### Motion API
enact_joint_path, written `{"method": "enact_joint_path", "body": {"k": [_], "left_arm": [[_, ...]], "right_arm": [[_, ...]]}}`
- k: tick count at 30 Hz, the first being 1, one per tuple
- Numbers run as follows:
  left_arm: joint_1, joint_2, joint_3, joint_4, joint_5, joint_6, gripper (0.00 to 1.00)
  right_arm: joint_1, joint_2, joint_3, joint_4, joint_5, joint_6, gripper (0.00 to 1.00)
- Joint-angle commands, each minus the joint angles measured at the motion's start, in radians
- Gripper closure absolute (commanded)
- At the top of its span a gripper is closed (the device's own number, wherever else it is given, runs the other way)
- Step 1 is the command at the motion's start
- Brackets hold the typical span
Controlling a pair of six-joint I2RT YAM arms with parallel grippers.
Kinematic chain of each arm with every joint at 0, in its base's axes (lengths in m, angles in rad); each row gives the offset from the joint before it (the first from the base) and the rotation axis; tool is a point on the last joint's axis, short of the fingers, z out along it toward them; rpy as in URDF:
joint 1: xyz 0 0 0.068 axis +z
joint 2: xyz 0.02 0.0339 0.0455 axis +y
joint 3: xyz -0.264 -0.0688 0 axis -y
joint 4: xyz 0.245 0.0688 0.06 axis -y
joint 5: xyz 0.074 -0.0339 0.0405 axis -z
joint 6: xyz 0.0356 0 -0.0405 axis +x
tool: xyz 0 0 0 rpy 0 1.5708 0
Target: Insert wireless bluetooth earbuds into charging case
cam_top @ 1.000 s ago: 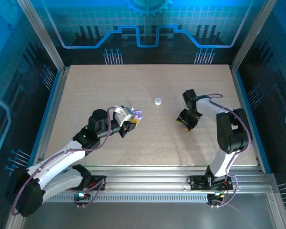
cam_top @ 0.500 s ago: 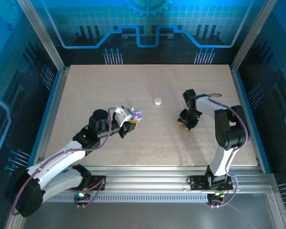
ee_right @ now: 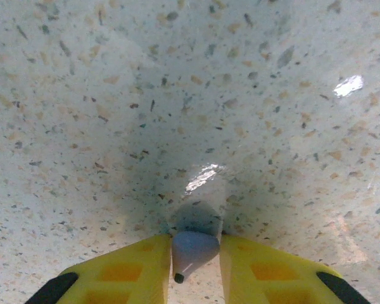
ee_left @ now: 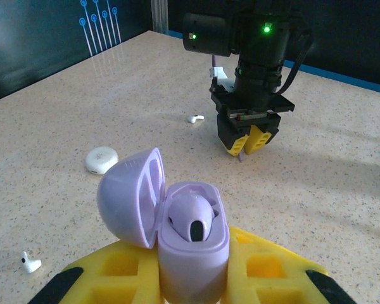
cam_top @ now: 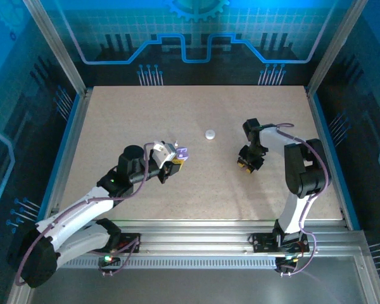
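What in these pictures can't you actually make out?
- Left wrist view: the bottom of the lavender case is cut off by the picture edge and covered by fingers of the left gripper.
- Right wrist view: the right gripper covers the sides of the lavender earbud; whether it touches the table is unclear.
- Top view: the white round piece is too small to identify.

— Where's the lavender earbud (ee_right: 193,246)?
— Pinched between my right tool's (ee_right: 195,269) fingers (ee_right: 133,272), stem poking out past them.
— And the charging case (ee_left: 193,256)?
— Lavender, lid swung open, upright in my left tool (cam_top: 177,158), a second bud (ee_left: 191,221) seated inside.
— The whitish earbud (ee_left: 196,118)?
— Lying loose near my right tool.
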Motion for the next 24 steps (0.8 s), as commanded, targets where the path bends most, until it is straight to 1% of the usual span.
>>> {"method": "enact_joint_path", "body": {"k": [1,6,10,14,17,21,24], "left_arm": [[-0.007,0.010,0.021,-0.003,0.009,0.012,0.84],[-0.010,0.036,0.026,0.009,0.028,-0.004,0.84],[-0.015,0.072,0.019,0.038,0.032,-0.037,0.85],[-0.040,0.125,0.021,0.077,0.035,-0.058,0.86],[-0.049,0.156,0.029,0.100,0.030,-0.064,0.86],[-0.056,0.171,0.047,0.095,0.021,-0.058,0.86],[-0.057,0.172,0.050,0.091,0.017,-0.057,0.86]], "right_arm": [[-0.013,0.025,0.017,0.024,0.006,-0.026,0.73],[-0.014,-0.003,0.006,0.021,0.007,-0.040,0.74],[-0.007,-0.060,-0.010,0.031,-0.007,-0.049,0.74],[-0.006,-0.123,-0.043,0.042,0.005,-0.060,0.75],[-0.012,-0.138,-0.057,0.046,0.004,-0.070,0.75],[-0.012,-0.125,-0.045,0.025,0.016,-0.122,0.69],[-0.014,-0.088,0.006,-0.026,0.020,-0.217,0.67]]}}
